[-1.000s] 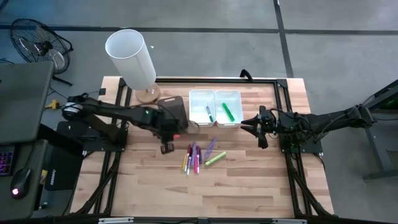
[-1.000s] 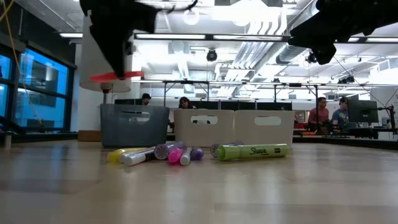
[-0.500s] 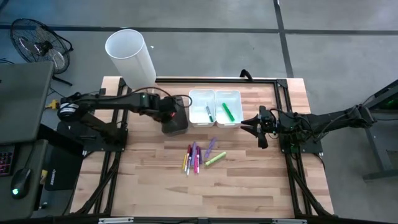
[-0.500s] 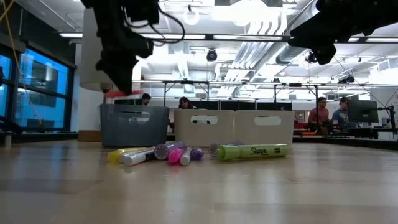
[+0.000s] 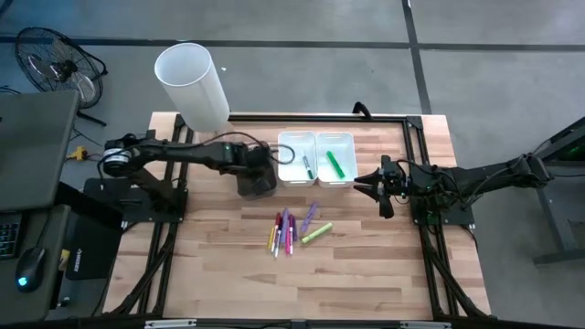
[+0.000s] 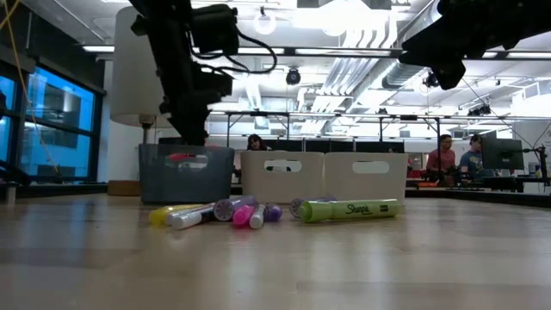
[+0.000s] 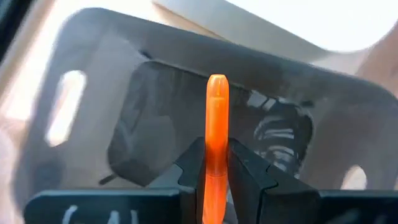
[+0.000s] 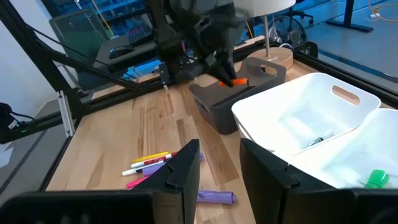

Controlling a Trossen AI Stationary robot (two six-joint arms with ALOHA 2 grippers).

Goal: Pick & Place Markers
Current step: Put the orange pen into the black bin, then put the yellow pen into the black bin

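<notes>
The left fingers [image 7: 216, 180] are clamped narrowly on an orange marker [image 7: 216, 118], which sticks out beyond the tips and points down into the dark grey bin [image 7: 93, 81] below it. In the high view the left fingers [image 5: 260, 170] hang right over that dark grey bin [image 5: 258, 187], which sits at about 11 o'clock from the counter's middle, just to the 9 o'clock side of the two white bins [image 5: 315, 157]. The left white bin holds a dark-ended pen [image 5: 307, 166]; the right one holds a green marker [image 5: 335, 164]. In the low view the orange marker [image 6: 179, 158] shows just at the dark bin's rim.

The right fingers [image 5: 363, 185] wait at roughly 3 o'clock from the centre, above the counter [image 5: 366, 265], standing partly apart with nothing between them.

The remaining loose markers [image 5: 285, 232] lie in a cluster on the counter near its middle, at 6 o'clock from the bins: yellow, red, pink and purple ones close together, with a yellow-green highlighter [image 5: 317, 233] just to their 3 o'clock side.

A white cylinder lamp [image 5: 192, 84] stands at the counter's 11 o'clock corner.
</notes>
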